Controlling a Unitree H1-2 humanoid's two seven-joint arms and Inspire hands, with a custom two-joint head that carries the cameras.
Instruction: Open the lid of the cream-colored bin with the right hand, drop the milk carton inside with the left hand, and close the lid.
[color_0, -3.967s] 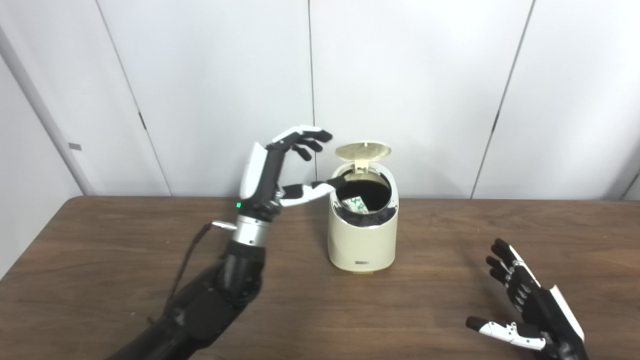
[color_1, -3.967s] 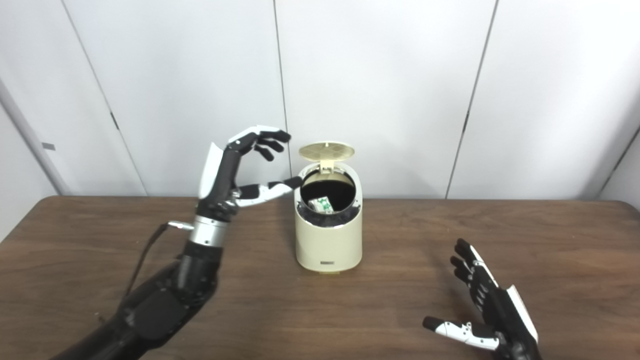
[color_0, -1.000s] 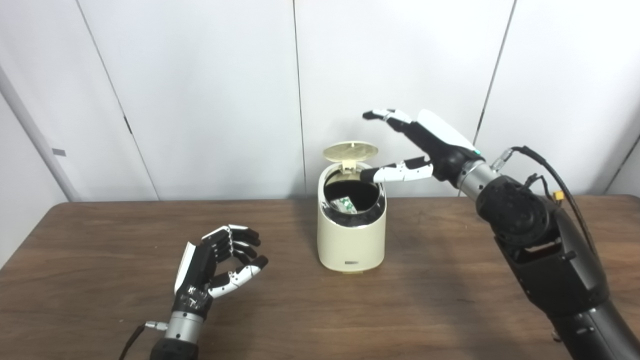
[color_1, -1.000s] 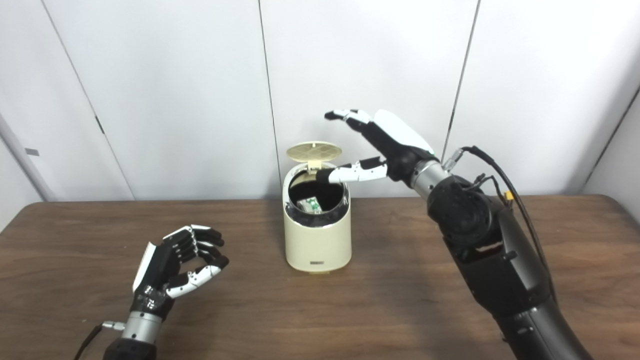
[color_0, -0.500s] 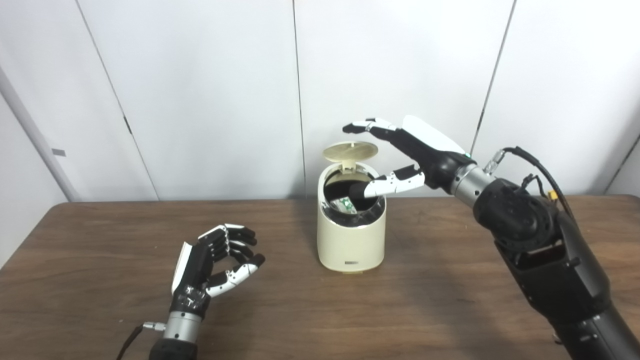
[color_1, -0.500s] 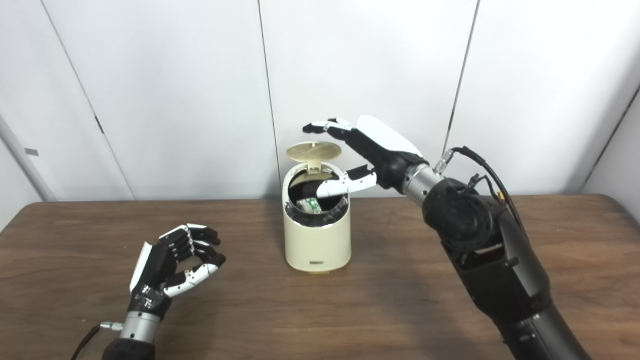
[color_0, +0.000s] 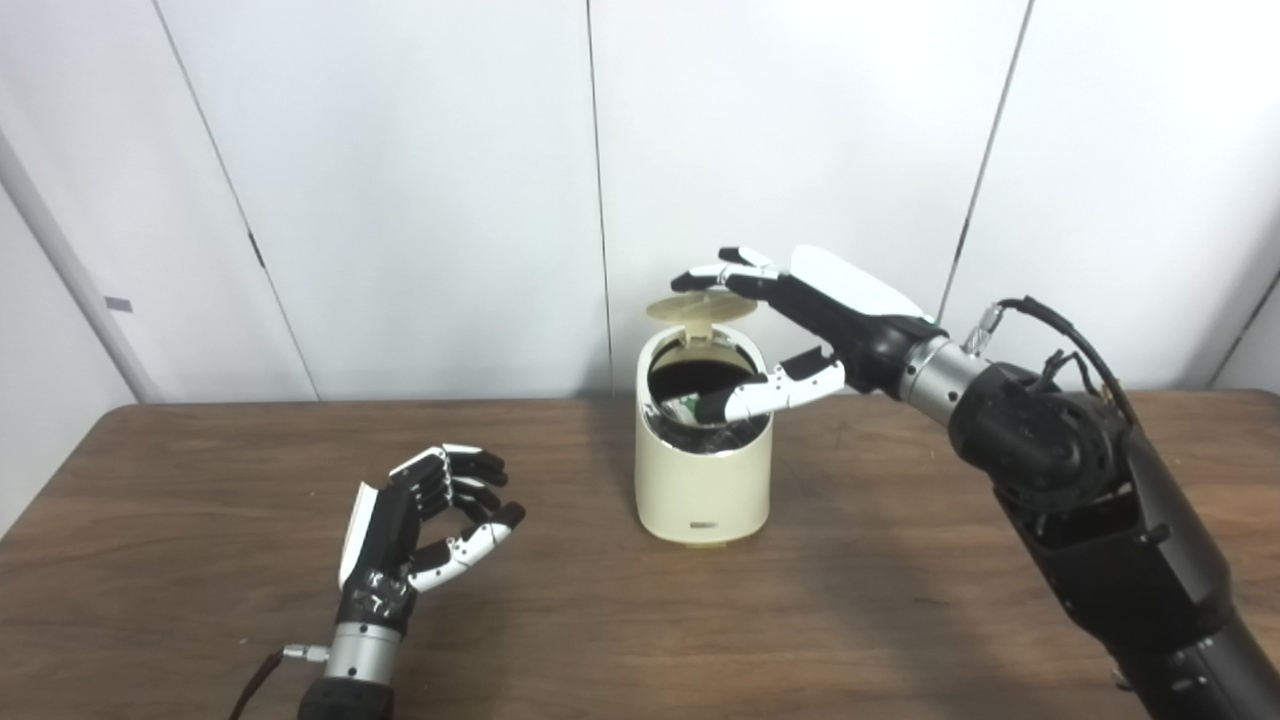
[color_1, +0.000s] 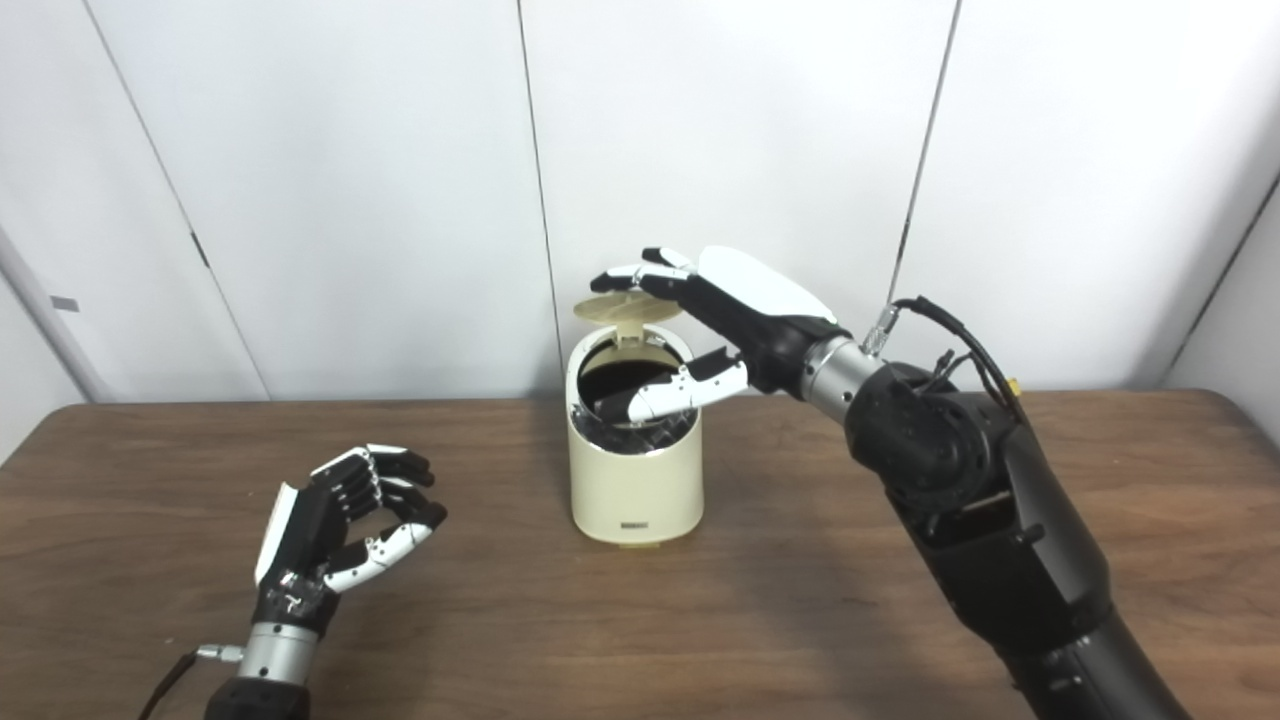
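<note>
The cream-colored bin (color_0: 703, 470) stands at the middle of the wooden table (color_0: 900, 600). Its round lid (color_0: 690, 306) is hinged at the back and tilted partly down over the opening. A bit of the green-and-white milk carton (color_0: 684, 404) shows inside the bin. My right hand (color_0: 800, 320) is open above the bin, its fingertips (color_0: 700, 278) on top of the lid and its thumb across the opening. My left hand (color_0: 420, 530) is open and empty with curled fingers, low over the table at the left.
White wall panels (color_0: 400, 180) stand behind the table's far edge. My right arm (color_0: 1080, 500) reaches across the right side of the table.
My right hand has moved left and up onto the lid, and the lid has tipped down from nearly upright. My left hand has sunk a good way at the left.
</note>
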